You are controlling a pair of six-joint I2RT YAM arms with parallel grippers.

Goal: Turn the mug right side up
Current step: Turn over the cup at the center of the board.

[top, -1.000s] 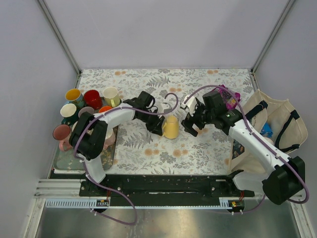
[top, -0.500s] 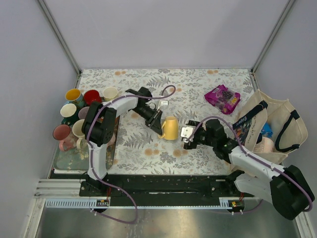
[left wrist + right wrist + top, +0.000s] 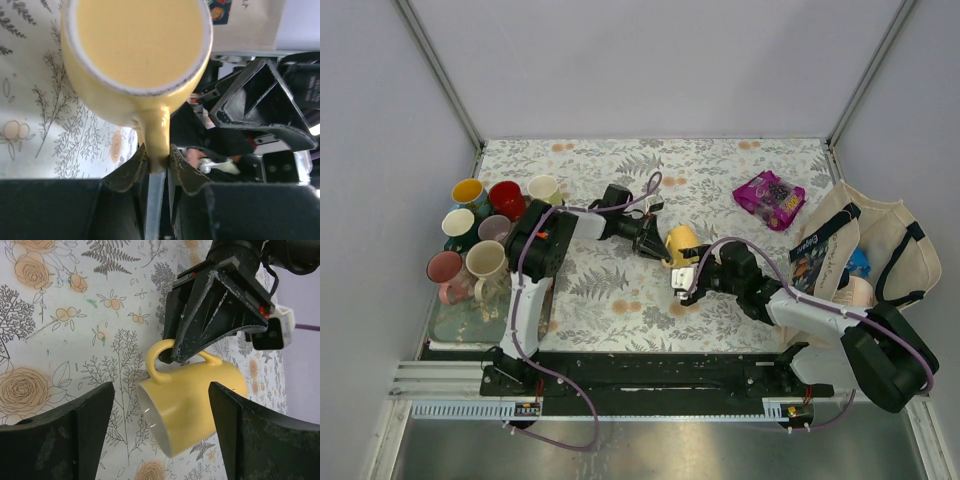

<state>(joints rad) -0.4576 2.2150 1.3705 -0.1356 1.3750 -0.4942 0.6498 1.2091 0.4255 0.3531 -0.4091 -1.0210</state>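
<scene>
The mug (image 3: 681, 240) is near the centre of the bench (image 3: 740, 160), with the left pincer (image 3: 658, 248) on its handle at 9 o'clock and the right pincer (image 3: 682, 283) at 6. A mug cluster (image 3: 492, 228) lies well apart at 9, a packet (image 3: 768, 198) at 2, and a bag (image 3: 860, 250) at 3.

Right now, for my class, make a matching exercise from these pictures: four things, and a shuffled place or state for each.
1. yellow mug
2. left pincer
3. right pincer
4. purple packet

A. open, facing the mug
B. lying near the tote bag
C. shut on a handle
D. tipped on its side

Pairs: 1-D, 2-C, 3-A, 4-B.
</scene>
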